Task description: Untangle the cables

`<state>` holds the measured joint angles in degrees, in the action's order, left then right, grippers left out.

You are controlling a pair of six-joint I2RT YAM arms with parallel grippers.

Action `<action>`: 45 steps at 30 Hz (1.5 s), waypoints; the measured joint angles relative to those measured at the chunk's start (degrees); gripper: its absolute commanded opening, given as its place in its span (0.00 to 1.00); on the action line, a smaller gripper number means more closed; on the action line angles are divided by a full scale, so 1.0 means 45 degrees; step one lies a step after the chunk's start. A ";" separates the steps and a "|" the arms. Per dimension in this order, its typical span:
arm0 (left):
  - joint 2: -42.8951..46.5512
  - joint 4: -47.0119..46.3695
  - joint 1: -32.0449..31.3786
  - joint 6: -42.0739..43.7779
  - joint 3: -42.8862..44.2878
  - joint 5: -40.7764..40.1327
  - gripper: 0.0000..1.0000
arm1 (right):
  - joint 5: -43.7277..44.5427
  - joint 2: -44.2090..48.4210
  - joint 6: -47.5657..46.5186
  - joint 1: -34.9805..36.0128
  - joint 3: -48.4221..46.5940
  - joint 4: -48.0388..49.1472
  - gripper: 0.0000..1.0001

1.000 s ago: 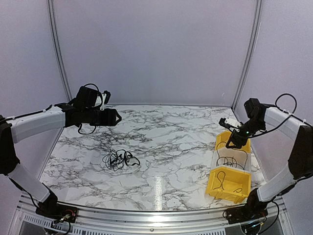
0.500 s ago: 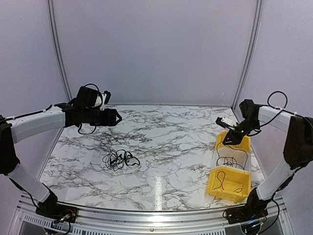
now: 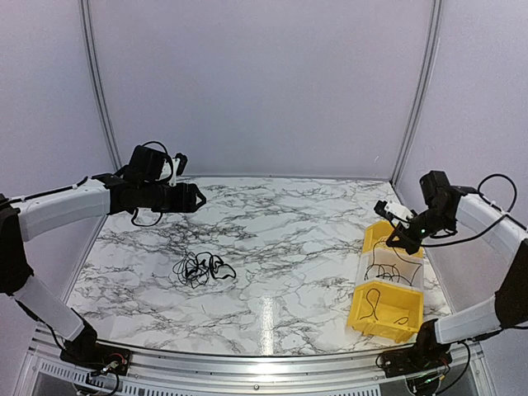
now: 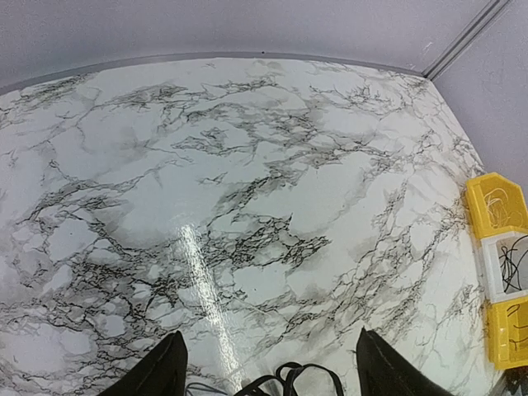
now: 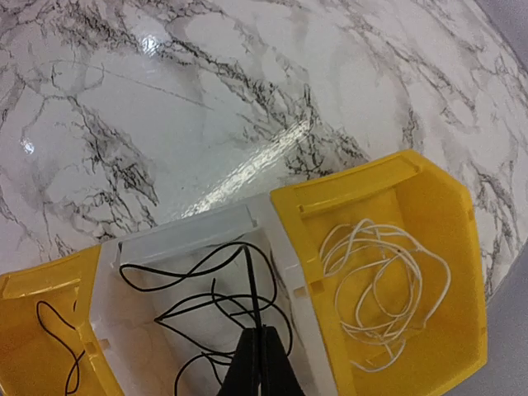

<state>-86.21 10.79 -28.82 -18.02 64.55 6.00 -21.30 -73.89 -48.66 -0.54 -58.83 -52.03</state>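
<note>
Above white bin (image 5: 183,234), right hand (image 5: 257,337) pinching cable (image 5: 249,280)

Brightly, evenly lit from above. White glare streaks on the glossy table (image 3: 289,247); faint, soft shadows. Wall posts (image 3: 95,82) bowed near edges; mild overall softness.

Wide marble tabletop (image 3: 289,239) separates the cables (image 3: 202,267) at left from the bins (image 3: 360,307) lining its right edge.
</note>
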 measured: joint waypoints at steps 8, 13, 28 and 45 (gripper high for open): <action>0.0000 0.0010 0.0000 -0.0194 0.0000 0.0223 0.73 | 0.0869 0.0704 -0.0005 -0.0223 0.2735 0.0248 0.00; 0.0000 0.0010 0.0000 -0.0209 0.0000 0.0233 0.73 | 0.1389 0.0544 0.0019 -0.0243 0.3167 0.0797 0.00; 0.0000 0.0010 0.0000 -0.0238 0.0000 0.0238 0.73 | 0.2375 -0.0952 0.0549 -0.0151 0.3497 0.2841 0.03; 0.0000 0.0010 0.0000 -0.0180 0.0000 -0.0063 0.73 | 0.3089 0.2181 0.0340 -0.0015 0.1297 0.0364 0.40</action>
<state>-86.21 10.83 -28.82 -18.83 64.55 5.72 -7.40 -64.07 -47.13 -0.60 -52.99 -50.39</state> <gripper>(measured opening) 0.727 0.380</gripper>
